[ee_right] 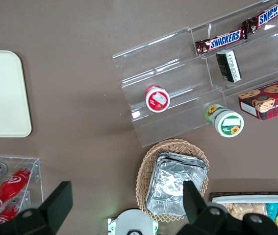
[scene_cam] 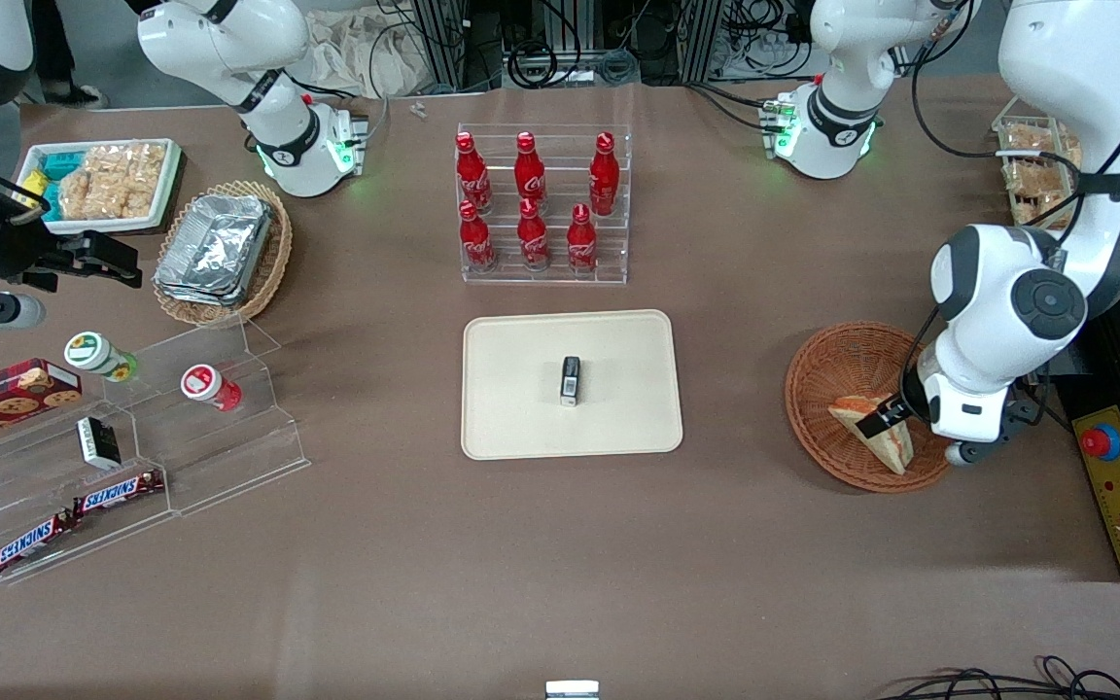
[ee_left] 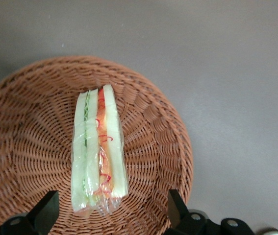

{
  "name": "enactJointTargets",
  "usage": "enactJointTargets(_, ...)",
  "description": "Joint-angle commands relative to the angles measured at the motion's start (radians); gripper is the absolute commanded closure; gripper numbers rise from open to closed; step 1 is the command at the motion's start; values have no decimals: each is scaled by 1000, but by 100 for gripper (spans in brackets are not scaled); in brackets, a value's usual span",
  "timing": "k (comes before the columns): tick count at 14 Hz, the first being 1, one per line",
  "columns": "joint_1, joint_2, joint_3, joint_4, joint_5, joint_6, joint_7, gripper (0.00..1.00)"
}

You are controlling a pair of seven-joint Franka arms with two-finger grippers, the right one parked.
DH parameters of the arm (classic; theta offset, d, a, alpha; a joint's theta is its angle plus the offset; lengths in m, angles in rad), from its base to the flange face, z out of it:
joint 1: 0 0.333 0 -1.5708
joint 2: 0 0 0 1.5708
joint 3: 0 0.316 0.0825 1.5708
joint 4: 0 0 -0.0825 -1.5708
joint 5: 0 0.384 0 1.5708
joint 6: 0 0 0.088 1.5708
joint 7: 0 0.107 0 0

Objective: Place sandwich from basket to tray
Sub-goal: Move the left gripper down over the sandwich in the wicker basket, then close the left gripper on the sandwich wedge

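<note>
We find the end effector (scene_cam: 895,413) of the left arm low over the round wicker basket (scene_cam: 818,389), which sits near the working arm's end of the worktop, about midway between its front and rear edges. The wrapped sandwich (ee_left: 98,152) lies inside the basket cut face up, with the bread slices and the red-orange and green filling facing upward. In the left wrist view the two fingers (ee_left: 45,211) stand wide apart, one on each side of the wedge, and grip nothing.

We judge the step in hand to be the grasp. To do it well:

1. We keep the wedge centred between the fingers so that both pads meet the outer bread faces together.
2. We lower until the pads reach past the clear film onto the body of the sandwich, without pressing into the weave.
3. We close gently; the bread looks soft and likely to crush or slip inside its wrap.
4. We lift straight up to clear the basket rim before travelling.

The cream tray (scene_cam: 521,428) lies at the centre of the worktop. A small dark box (scene_cam: 570,379) stands on it, so we plan the set-down on a bare part of the tray.
</note>
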Motion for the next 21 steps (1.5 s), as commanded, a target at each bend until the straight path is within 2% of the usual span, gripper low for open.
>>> enactJointTargets(1,3,14,10,-8,33,22,-53,0)
enactJointTargets(8,3,88,19,-3,37,40,-88,0)
enactJointTargets(9,3,99,24,-3,40,40,-93,13)
enactJointTargets(10,3,100,25,-2,41,40,-117,46)
enactJointTargets(11,3,102,25,0,58,40,-137,93)
enactJointTargets(12,3,102,25,0,107,40,-145,100)
enactJointTargets(15,-5,100,22,26,185,29,-263,100)
enactJointTargets(17,-5,56,-1,61,184,-53,-265,100)
enactJointTargets(21,-3,39,-119,381,153,-542,-233,100)
